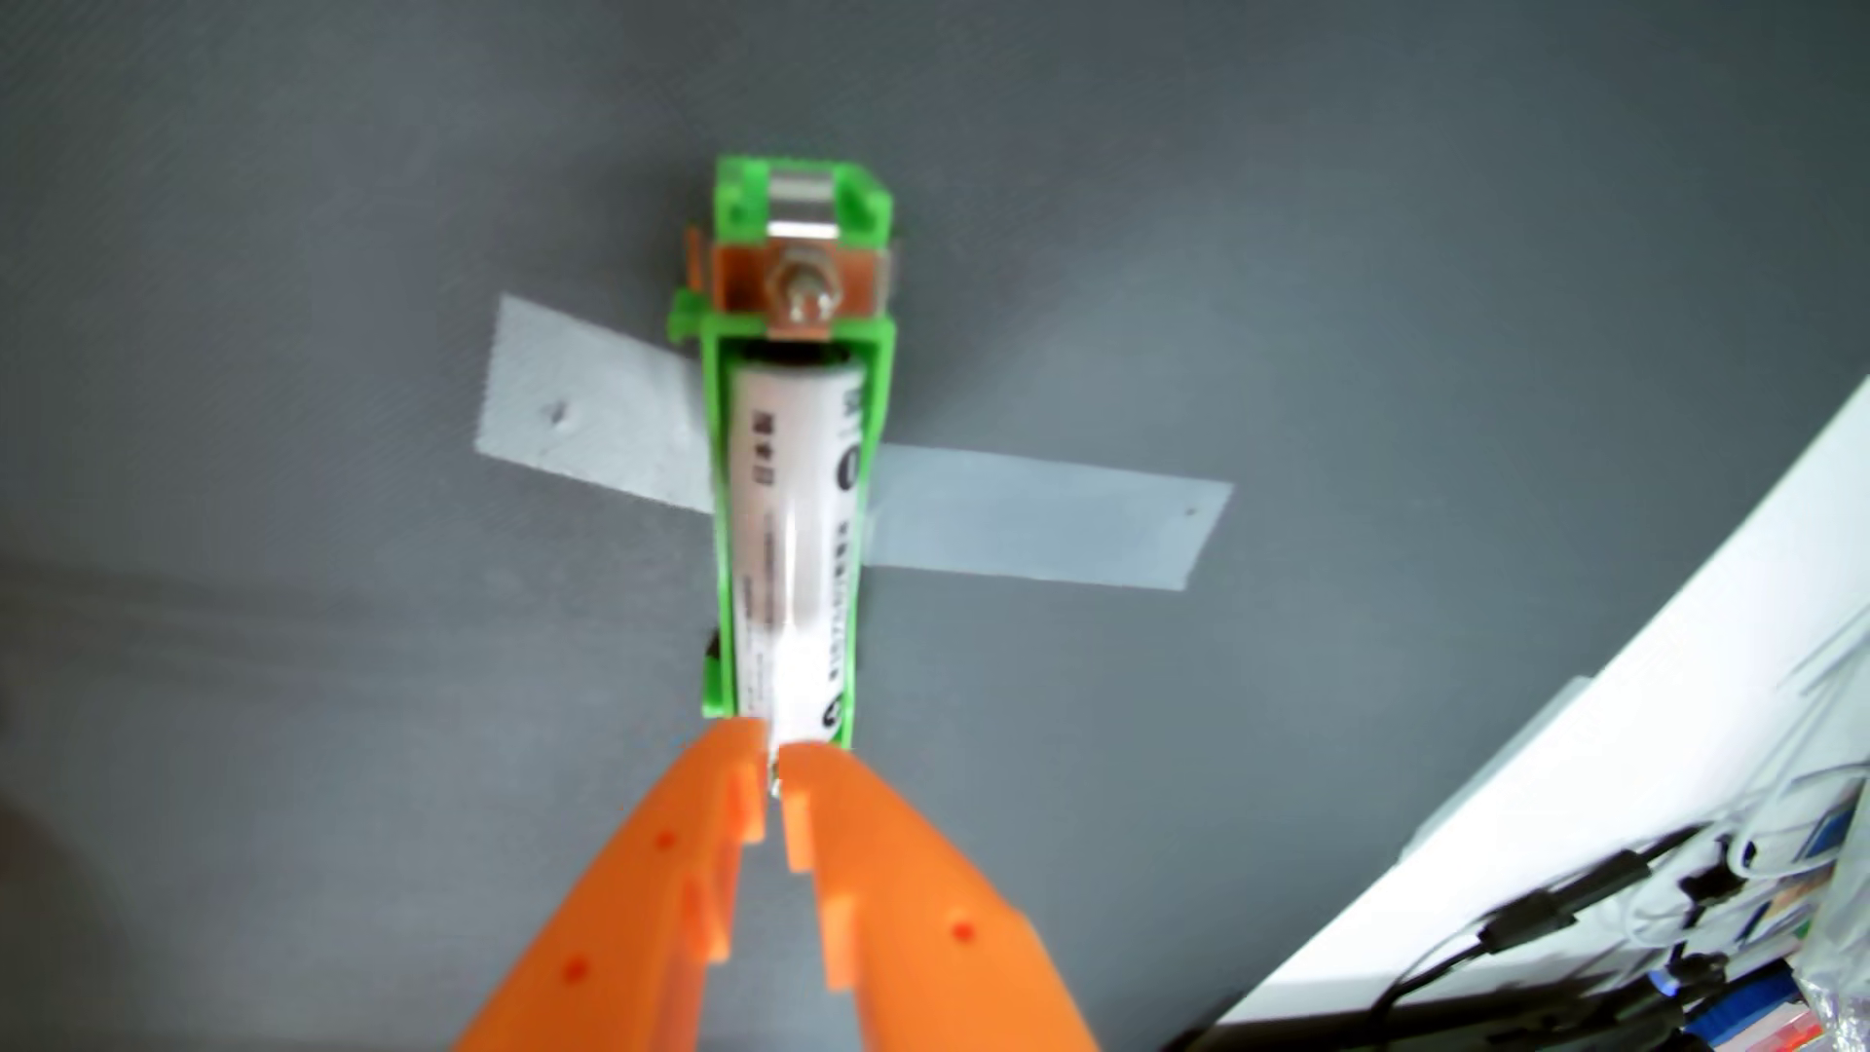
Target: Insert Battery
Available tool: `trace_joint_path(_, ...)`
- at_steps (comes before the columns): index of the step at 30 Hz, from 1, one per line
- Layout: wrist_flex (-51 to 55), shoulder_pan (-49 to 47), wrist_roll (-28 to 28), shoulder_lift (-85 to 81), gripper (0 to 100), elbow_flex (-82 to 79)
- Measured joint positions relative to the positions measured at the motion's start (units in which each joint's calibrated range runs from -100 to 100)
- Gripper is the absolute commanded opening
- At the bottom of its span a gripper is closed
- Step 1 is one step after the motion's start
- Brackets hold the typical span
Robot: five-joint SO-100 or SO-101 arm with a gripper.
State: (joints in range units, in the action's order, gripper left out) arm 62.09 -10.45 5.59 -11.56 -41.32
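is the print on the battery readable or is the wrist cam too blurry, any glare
Wrist view: the battery label is soft and smeared, its print unreadable; a bright glare streak runs down its length. The green holder and orange hand are slightly blurred too; lighting is even, with no hard shadows.

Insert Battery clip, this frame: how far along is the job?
Mostly done: the white battery lies in the green holder, far end near the metal contact. The orange gripper, nearly closed, sits at its near end. Left: confirm seating there, hidden by the tips, then withdraw.

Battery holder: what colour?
Bright green plastic battery holder, clearest in the wrist view.
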Motion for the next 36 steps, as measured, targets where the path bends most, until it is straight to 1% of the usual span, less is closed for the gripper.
trace_joint_path(32,-1.00,-0.08,0.00,0.83,2,-0.18)
trace_joint_path(36,-1.00,-0.16,0.00,3.16,2,-0.18)
